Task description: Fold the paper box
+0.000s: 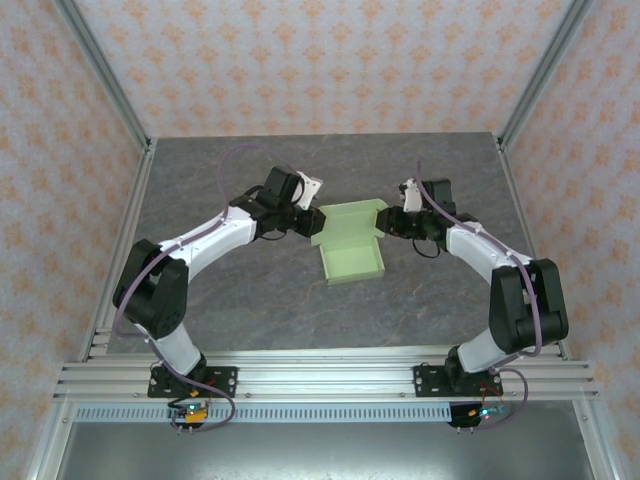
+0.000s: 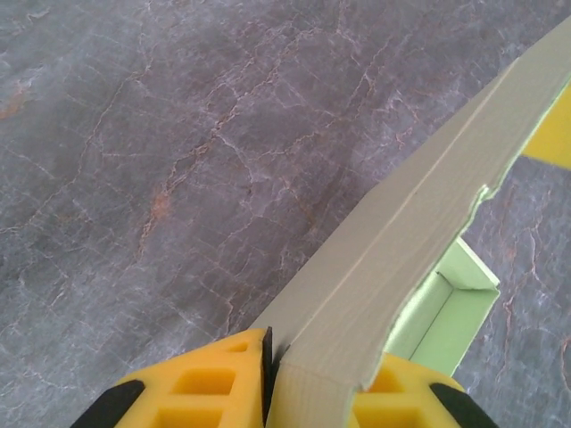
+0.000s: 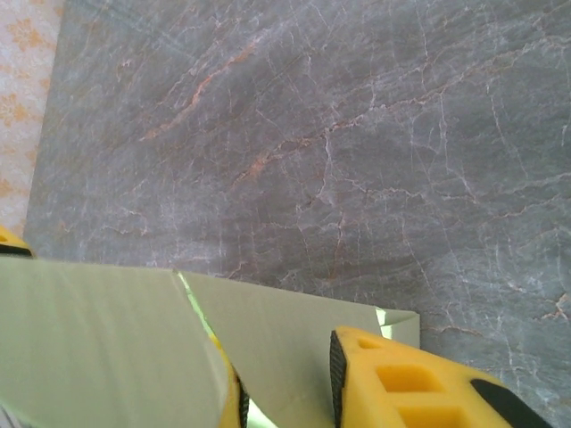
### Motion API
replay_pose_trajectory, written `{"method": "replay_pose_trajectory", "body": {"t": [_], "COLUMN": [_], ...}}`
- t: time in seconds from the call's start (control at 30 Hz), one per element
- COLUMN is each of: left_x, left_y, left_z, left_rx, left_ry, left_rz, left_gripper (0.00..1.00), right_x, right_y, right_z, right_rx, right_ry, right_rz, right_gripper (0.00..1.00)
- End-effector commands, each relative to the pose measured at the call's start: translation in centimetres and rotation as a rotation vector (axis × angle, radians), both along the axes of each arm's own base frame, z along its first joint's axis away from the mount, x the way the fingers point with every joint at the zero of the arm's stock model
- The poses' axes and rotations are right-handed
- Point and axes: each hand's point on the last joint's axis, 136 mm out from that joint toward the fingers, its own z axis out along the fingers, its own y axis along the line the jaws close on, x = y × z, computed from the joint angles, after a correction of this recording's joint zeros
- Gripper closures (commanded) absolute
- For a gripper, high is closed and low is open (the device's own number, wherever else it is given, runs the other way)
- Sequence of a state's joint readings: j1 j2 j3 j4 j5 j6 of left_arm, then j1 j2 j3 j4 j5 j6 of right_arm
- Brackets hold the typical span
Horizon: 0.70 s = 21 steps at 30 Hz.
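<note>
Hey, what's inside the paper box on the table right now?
Nothing that I can see: the paper box shows only its own bare pale green floor between low walls. The corners under the folded flaps at its far end are covered, so I can't check those.

Illumination bright, even and diffuse, apparently from overhead. The arms [image 1: 215,240] cast only faint, soft-edged shadows on the table [image 1: 250,310]. Exposure balanced across all views. In both wrist views the paper box [image 2: 401,259] nearest the lens is slightly soft; table veining is sharp.

Grey veined tabletop [image 1: 250,310] (marble look), peach patterned walls [image 1: 320,60]
</note>
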<state>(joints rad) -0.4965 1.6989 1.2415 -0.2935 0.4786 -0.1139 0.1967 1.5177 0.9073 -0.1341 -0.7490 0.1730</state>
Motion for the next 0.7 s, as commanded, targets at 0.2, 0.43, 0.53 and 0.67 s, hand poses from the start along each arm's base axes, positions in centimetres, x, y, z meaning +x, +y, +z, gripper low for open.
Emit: {"method": "replay_pose_trajectory", "body": {"t": [0.2,0.43,0.53,0.67], "left_x": [-0.2,-0.5,0.0,1.2], "left_y": [0.7,-0.2,-0.4,-0.3], "left_z": [-1.8,-1.7,-1.3,-0.6], "left_rx": [0.054,-0.010,-0.041,-0.051], "left_ry": [0.072,0.126,0.120,0.090], "left_rz": [0.166,0.222,0.262,0.313], "left_gripper": [0.81,0.83,0.88,0.91], "right_x": [-0.4,-0.9,-1.0,-0.9], "right_y": [-0.5,0.4,0.6,0.8], "right_z": [1.2,1.0,1.2,2.2], "right_rx": [0.001,-0.035,-0.070,-0.136], "right_ry": [-0.095,-0.143,-0.173,-0.242], "right_rz": [-0.128,-0.157,-0.183,-0.223], "right_gripper": [0.79,0.82,0.82,0.82]}}
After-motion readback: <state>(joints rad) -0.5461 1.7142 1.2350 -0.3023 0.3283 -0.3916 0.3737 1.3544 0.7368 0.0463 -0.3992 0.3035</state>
